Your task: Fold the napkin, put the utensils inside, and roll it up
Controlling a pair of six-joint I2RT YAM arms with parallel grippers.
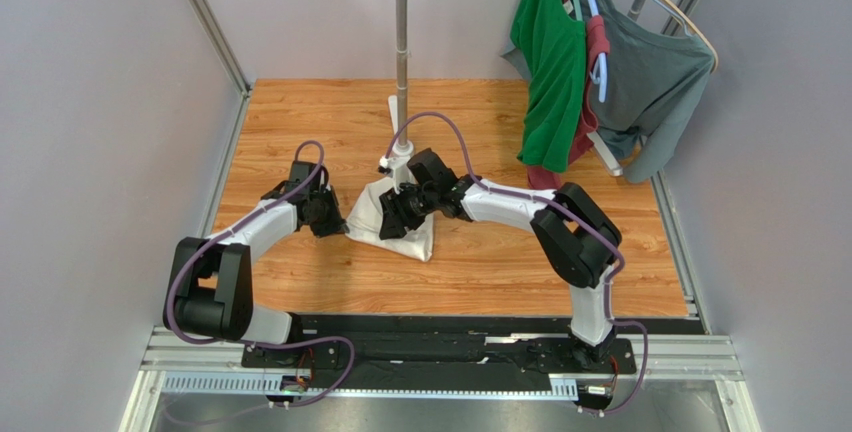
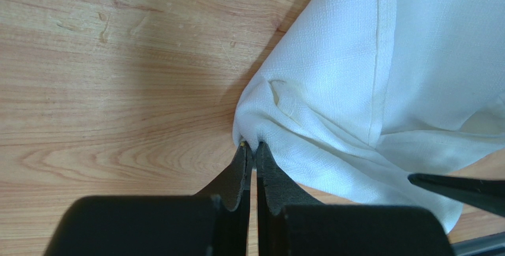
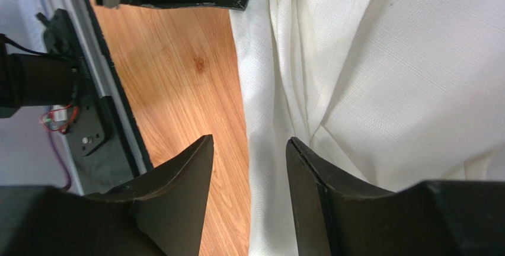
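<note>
The white napkin [image 1: 418, 240] lies bunched on the wooden table, just in front of the pole's foot. My left gripper [image 1: 340, 224] is at its left edge. In the left wrist view, this gripper [image 2: 253, 146] is shut on a puckered corner of the napkin [image 2: 367, 60]. My right gripper [image 1: 392, 220] hovers over the cloth's middle. In the right wrist view it [image 3: 250, 142] stands open, with the napkin's [image 3: 403, 78] creased edge lying below the gap and one finger over bare wood. The utensils are out of view.
A white pole stand [image 1: 402, 52] rises right behind the napkin. A green shirt [image 1: 550, 62] and a grey shirt [image 1: 655, 82] hang at the back right. A metal rail [image 1: 225, 162] borders the table's left side.
</note>
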